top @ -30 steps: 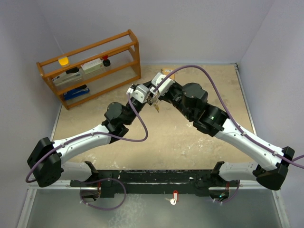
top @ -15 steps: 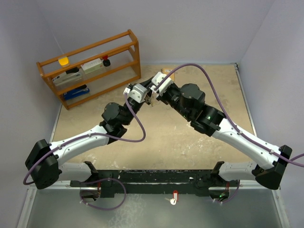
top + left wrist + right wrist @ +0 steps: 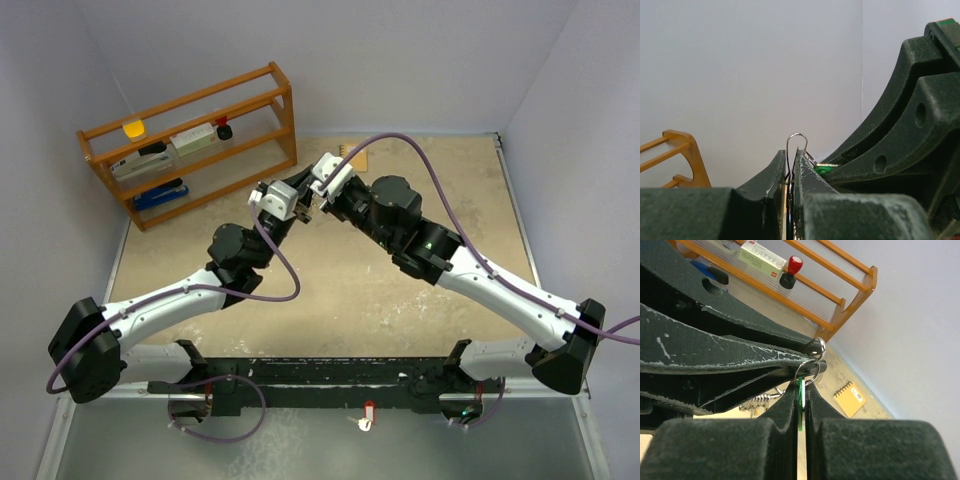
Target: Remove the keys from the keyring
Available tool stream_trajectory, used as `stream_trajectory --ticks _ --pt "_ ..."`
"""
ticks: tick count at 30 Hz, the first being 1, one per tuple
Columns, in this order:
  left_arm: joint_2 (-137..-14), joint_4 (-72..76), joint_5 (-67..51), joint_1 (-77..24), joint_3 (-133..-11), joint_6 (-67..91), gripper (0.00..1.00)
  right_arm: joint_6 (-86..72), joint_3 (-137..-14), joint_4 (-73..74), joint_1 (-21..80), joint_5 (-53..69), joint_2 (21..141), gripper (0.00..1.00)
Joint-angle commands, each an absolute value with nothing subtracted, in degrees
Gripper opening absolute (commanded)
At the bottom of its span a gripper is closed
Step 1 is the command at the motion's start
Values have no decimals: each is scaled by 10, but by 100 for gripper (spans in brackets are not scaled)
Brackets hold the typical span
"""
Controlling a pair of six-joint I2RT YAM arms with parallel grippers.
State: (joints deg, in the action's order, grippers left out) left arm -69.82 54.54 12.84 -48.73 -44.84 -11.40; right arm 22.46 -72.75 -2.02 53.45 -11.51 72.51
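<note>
Above the far middle of the table point(image 3: 380, 290), just right of the wooden rack point(image 3: 190, 140), the left arm point(image 3: 170, 300) and the right arm point(image 3: 500, 290) both reach up and lean inward, and their tips meet in the air. The left gripper point(image 3: 791, 161) is clenched on the keyring point(image 3: 796, 142), with one wire loop standing upright out of its fingertips. The right gripper point(image 3: 801, 394), coming in from the right and crossing the left one, is clamped flat on the green key point(image 3: 800, 407). That key is seen edge-on, its long axis running back along the right fingers toward the wrist, and its head hangs on the silver loops just beyond their tips. Ring and key thus lie between the two grippers, each holding one part. The brass key cannot be made out. Freeing the green key likely depends on drawing it along the wire, away from the left fingers.
</note>
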Motion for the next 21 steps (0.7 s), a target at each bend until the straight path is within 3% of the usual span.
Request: stream_trajectory --ticks 1,16,21 --pt "-665 736 189 -475 -460 -98 0 200 -694 47 536 -71 728 0" --pt "-651 810 223 -475 -472 -97 0 160 -601 40 476 -98 683 0" --pt "-648 788 223 -474 -463 -92 0 155 -596 -3 462 -177 664 0"
